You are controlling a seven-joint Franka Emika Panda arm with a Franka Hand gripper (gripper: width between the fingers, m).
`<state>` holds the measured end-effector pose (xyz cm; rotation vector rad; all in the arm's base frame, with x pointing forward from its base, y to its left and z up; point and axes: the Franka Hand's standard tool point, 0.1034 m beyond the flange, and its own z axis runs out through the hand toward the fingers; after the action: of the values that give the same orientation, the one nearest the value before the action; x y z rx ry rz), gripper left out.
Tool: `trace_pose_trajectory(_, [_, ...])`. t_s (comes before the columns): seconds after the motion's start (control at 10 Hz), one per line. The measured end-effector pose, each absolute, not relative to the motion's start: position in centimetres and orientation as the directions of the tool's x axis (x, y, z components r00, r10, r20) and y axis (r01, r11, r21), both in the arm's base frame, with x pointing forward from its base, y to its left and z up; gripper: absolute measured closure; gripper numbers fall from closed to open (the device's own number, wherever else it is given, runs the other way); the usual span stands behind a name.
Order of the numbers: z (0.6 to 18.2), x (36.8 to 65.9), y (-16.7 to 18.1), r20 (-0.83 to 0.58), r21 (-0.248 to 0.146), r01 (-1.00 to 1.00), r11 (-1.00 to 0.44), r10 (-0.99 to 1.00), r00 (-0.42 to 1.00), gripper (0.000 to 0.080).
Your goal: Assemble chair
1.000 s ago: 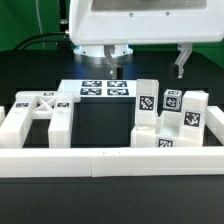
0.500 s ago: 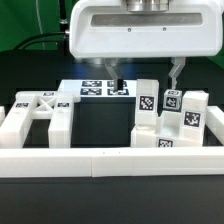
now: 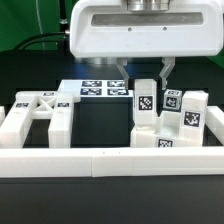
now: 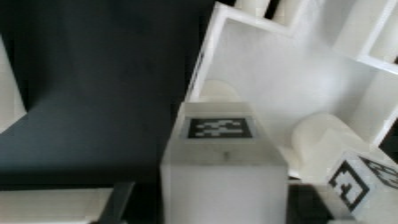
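Several glossy white chair parts with tags stand on the black table. An upright square leg (image 3: 146,102) rises at the left of the cluster on the exterior view's right, and my gripper (image 3: 144,72) hangs over its top. One finger (image 3: 122,72) is on each side of it, touching the leg. In the wrist view the leg (image 4: 222,165) fills the space between the dark fingers (image 4: 128,200), tag on its side face. My gripper (image 4: 222,208) is closed on the leg and grips it.
More tagged blocks (image 3: 188,112) stand right of the leg. A flat frame panel with cutouts (image 3: 38,108) lies at the exterior view's left. The marker board (image 3: 100,88) lies at the back. A long low border wall (image 3: 110,160) runs along the front.
My gripper has come down over the upright leg. Its fingers have narrowed toward the leg's sides.
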<state>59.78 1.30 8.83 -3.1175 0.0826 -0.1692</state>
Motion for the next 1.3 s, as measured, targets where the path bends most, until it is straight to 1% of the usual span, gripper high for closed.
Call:
trace_pose_trajectory(0.1, [8.8, 59.8, 1.3, 0.106, -0.029, -0.107, -0.994, -0.109, 0.988, 0.0515])
trace_pose_trajectory(0.3, [8.8, 59.8, 1.3, 0.105, -0.068, -0.322, -0.944, -0.328, 0.939, 0.0515])
trace_pose_trajectory(0.4, [8.7, 59.9, 1.3, 0.105, -0.084, -0.389, -0.917, -0.397, 0.912, 0.0515])
trace_pose_trajectory(0.6, [8.8, 60.0, 1.9, 0.090, -0.109, -0.568, -0.815, -0.578, 0.811, 0.0514])
trace_pose_trajectory(0.9, [8.7, 60.1, 2.6, 0.047, -0.146, -0.772, -0.618, -0.784, 0.619, 0.0514])
trace_pose_trajectory(1.1, [8.6, 60.6, 2.9, 0.017, -0.158, -0.875, -0.457, -0.887, 0.461, 0.0514])
trace_pose_trajectory(1.3, [8.6, 61.0, 3.2, -0.016, -0.167, -0.937, -0.306, -0.950, 0.313, 0.0514])
